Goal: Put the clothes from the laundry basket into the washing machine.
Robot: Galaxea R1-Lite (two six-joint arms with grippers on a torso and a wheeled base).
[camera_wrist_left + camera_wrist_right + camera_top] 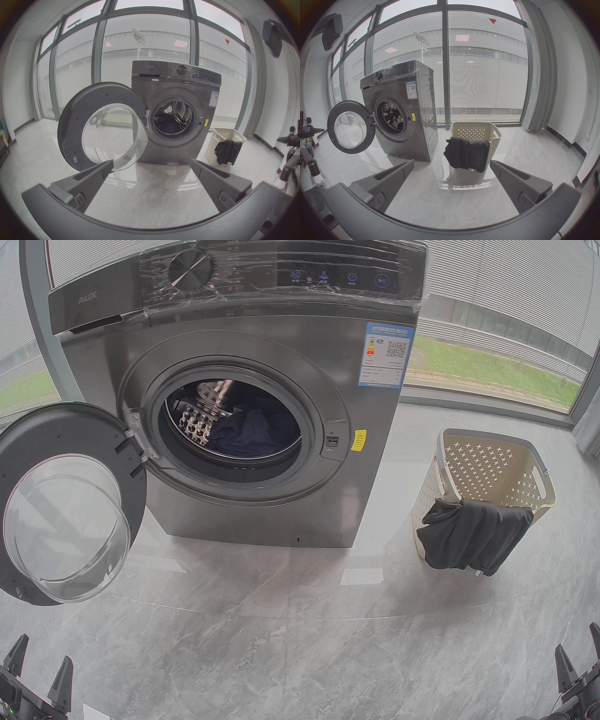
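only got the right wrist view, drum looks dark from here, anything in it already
Observer: Yes. The head view looks straight into the washing machine, and dark blue clothing lies in the bottom of its drum.
Operator: ok and the left gripper, holding anything
Observer: No. The left wrist view shows the left gripper open and empty, facing the swung-open door and the drum.
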